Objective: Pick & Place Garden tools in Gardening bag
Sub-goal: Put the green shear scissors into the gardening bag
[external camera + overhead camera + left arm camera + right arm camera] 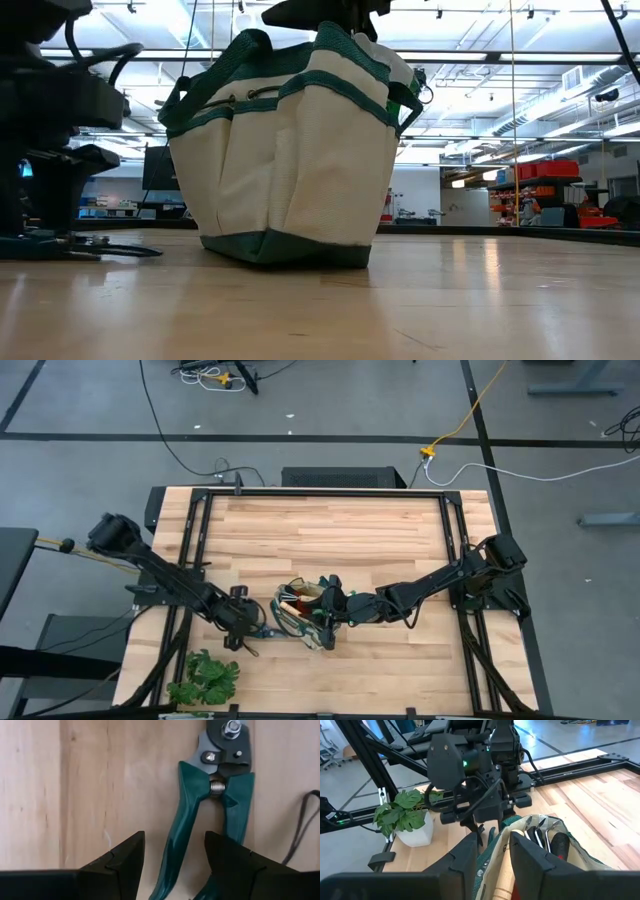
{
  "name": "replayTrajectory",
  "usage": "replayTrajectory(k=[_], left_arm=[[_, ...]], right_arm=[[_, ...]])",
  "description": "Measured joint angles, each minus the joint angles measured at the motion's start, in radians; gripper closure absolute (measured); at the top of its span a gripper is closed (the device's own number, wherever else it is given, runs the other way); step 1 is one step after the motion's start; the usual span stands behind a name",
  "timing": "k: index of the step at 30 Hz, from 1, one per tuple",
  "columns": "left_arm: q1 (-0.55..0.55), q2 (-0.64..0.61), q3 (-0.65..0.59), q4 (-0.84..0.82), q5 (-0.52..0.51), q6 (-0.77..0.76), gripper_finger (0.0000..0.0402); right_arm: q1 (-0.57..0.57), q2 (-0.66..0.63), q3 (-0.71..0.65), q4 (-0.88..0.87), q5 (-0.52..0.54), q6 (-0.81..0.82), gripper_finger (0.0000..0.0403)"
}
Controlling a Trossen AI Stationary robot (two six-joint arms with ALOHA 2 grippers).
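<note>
shears (200, 815), one pair, between open left gripper (172, 865) fingers

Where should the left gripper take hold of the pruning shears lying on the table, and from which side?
Grip the pruning shears across one green handle, from straight above. They lie flat on the table, and the left gripper hangs open over that handle already.

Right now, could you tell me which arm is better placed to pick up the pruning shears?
Left. The left gripper is open, fingers straddling one green handle of the pruning shears on the table. The right gripper is at the gardening bag rim.
</note>
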Motion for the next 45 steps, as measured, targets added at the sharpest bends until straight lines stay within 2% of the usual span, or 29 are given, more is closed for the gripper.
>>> replayTrajectory(k=[6,10,14,20,33,45], left_arm=[[-0.001,0.054,0.005,0.021,-0.009,0.003,0.0192],[0.0,0.056,0.005,0.028,-0.023,-0.004,0.0212],[0.0,0.058,0.004,0.033,-0.026,-0.005,0.0256],[0.001,0.052,0.002,0.032,-0.019,-0.01,0.0349],[0.001,0.031,0.0,0.012,-0.006,-0.059,0.0348],[-0.003,-0.159,-0.003,-0.164,-0.013,-0.133,0.0348]], right_arm=[[0.0,0.0,0.0,-0.001,0.0,0.0,0.0286],[0.0,0.0,0.0,-0.001,0.0,0.0,0.0286],[0.0,0.0,0.0,-0.002,0.0,0.0,0.0286],[0.0,0.0,0.0,-0.002,-0.001,0.0,0.0286],[0.0,-0.003,0.0,-0.005,0.0,-0.035,0.0286],[-0.009,-0.023,0.0,-0.02,0.003,-0.073,0.0286]])
